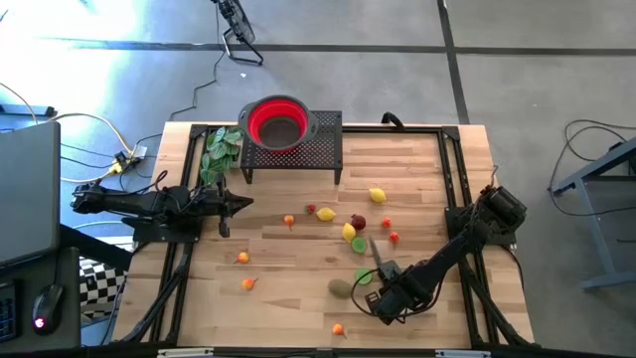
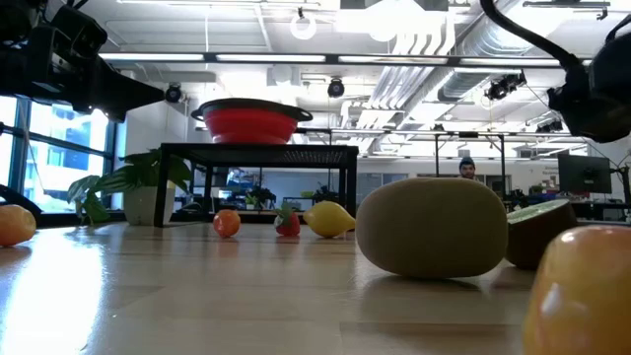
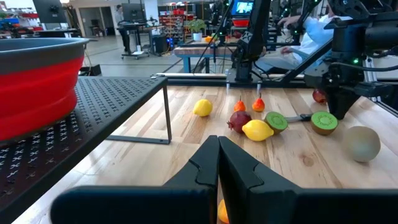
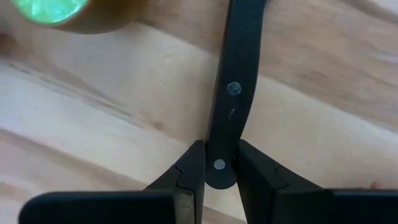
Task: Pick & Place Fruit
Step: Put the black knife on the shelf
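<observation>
Small toy fruits lie scattered on the wooden table [image 1: 298, 298]: lemons [image 1: 378, 195] [image 1: 325, 214], red and orange pieces [image 1: 289, 221], two green halves [image 1: 359, 246] [image 1: 366, 278] and a brown kiwi [image 1: 340, 288]. My right gripper [image 1: 386, 286] points down near the kiwi and is shut on a slim dark knife [image 1: 378, 255]. One green half [image 4: 50, 9] lies just beside the knife. My left gripper [image 1: 243, 204] waits at the table's left, level and shut [image 3: 217, 165], with nothing in it. My right gripper pinches the knife's dark riveted handle [image 4: 219, 163] at its free end between its two fingers. The fingers come from above, pointing down, one on each narrow edge. The knife runs away from the fingers along the wooden tabletop; I cannot tell whether it is lifted.
A red bowl [image 1: 276, 121] sits on a black perforated stand [image 1: 318, 154] at the far middle. A green leafy bunch [image 1: 221, 149] lies left of the stand. Black rails [image 1: 452, 179] run along both sides of the table.
</observation>
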`<state>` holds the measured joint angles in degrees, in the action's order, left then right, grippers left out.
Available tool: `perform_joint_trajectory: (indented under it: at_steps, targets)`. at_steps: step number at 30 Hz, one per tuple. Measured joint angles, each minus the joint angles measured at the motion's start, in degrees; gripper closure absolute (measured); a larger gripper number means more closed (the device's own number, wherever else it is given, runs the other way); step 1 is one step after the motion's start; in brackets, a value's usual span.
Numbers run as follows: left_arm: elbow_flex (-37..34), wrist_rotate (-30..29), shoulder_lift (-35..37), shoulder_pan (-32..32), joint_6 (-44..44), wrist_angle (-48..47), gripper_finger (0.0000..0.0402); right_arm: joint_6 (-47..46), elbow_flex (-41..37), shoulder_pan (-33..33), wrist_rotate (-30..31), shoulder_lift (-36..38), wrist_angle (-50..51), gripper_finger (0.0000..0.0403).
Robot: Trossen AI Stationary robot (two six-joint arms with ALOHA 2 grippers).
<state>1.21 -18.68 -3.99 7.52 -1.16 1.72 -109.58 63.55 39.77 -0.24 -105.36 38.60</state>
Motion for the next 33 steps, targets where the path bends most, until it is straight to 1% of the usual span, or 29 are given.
perform_joint_trajectory:
  at_steps: [6,10,15,20,24,28,30,33]
  targets:
    - [0.0,-0.01,0.0,0.0,-0.01,0.0,0.0398,-0.11,0.02,-0.02,0.94,4.34,-0.36,0.0341]
    - [0.0,0.0,0.0,0.01,0.02,0.0,0.0398,-0.12,0.04,-0.02,3.51,8.14,-1.21,0.0342]
    - [0.0,0.0,-0.01,0.0,0.01,0.02,0.0398,0.13,0.06,-0.41,8.3,13.16,-1.97,0.0342]
    - [0.0,-0.02,-0.02,-0.01,0.02,0.08,0.0398,0.94,0.13,-1.43,14.95,18.05,-1.85,0.0342]
    - [0.0,-0.02,0.0,0.0,0.02,0.15,0.0398,5.86,0.15,-4.3,18.25,20.85,-2.58,0.0342]
    - [0.0,-0.02,0.01,0.0,0.04,0.18,0.0398,14.43,0.15,-9.18,18.13,22.08,-4.63,0.0342]
    - [0.0,-0.02,0.0,0.01,0.12,0.2,0.0398,19.39,0.15,-11.96,17.05,22.57,-6.39,0.0342]
    - [0.0,-0.02,0.0,0.0,0.21,0.22,0.0398,26.05,0.15,-16.55,13.48,22.93,-9.06,0.0342]
